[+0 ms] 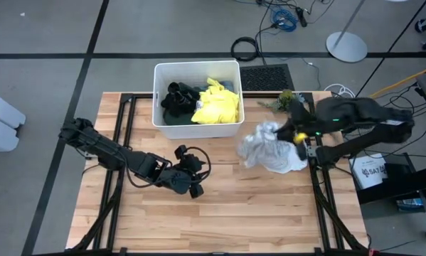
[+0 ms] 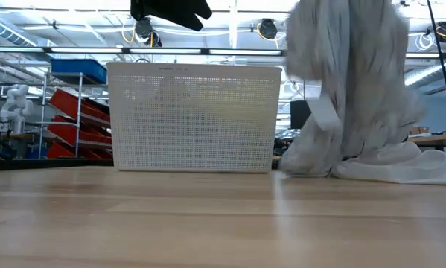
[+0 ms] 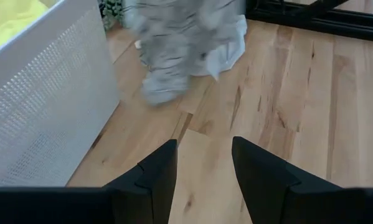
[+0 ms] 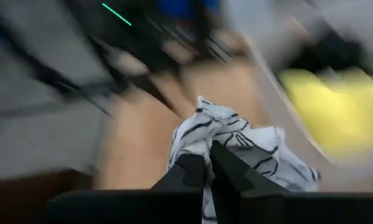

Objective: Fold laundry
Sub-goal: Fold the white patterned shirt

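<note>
Folding had barely begun: one white garment lay folded on the wooden table (image 1: 220, 213). The yellow garment (image 1: 217, 104) and dark clothes (image 1: 178, 99) sat in the white bin (image 1: 196, 126). The right gripper (image 4: 207, 169), fingers pinched shut on the white grey-patterned garment (image 1: 272, 148), held it partly lifted beside the bin. The left gripper (image 3: 203, 168) waited mid-table, fingers parted and empty, well apart from it.

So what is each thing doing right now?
Patterned white shirt: bunched up, pinched by the right tool, partly lifted.
Bin: upright, holding clothes.
Yellow shirt: crumpled in the bin.
Dark clothes: crumpled in the bin.
Left tool: open, empty.
</note>
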You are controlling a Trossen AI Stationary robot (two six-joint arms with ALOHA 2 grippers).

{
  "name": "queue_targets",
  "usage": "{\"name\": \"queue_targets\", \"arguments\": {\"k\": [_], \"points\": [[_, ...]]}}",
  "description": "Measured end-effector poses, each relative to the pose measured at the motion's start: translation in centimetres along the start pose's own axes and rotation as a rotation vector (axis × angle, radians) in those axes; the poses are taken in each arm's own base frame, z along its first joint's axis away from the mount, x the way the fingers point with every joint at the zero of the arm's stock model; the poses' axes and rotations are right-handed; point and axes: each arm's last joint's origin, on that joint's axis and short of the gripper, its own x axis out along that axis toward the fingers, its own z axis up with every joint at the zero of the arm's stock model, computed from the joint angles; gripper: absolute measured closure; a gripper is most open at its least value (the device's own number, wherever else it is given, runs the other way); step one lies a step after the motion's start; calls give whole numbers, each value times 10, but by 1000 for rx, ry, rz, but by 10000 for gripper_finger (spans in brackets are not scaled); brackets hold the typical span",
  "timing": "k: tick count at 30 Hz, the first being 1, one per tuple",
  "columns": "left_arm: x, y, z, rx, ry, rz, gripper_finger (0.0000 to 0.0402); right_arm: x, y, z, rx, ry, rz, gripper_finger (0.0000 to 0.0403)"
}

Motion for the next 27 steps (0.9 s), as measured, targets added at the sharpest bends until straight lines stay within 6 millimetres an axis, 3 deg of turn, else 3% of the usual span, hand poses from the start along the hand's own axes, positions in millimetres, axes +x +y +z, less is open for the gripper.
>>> {"name": "queue_targets", "arguments": {"k": [6, 10, 13, 16, 21, 27], "points": [[0, 0, 0, 18, 0, -1, 238, -10, 39, 27, -86, -295, 383, 403], [-1, -1, -1, 22, 2, -1, 238, 5, 59, 39, -130, -381, 513, 403], [-2, 0, -4, 47, 28, 10, 238, 22, 68, 40, -158, -352, 576, 403], [-3, 0, -8, 56, 55, 21, 238, 47, 70, 31, -201, -218, 540, 403], [-5, -2, -12, 68, 69, 21, 238, 87, 61, 2, -200, 163, 403, 403], [-6, -2, -12, 72, 73, 22, 238, 106, 46, -33, -76, 603, 213, 403]]}}
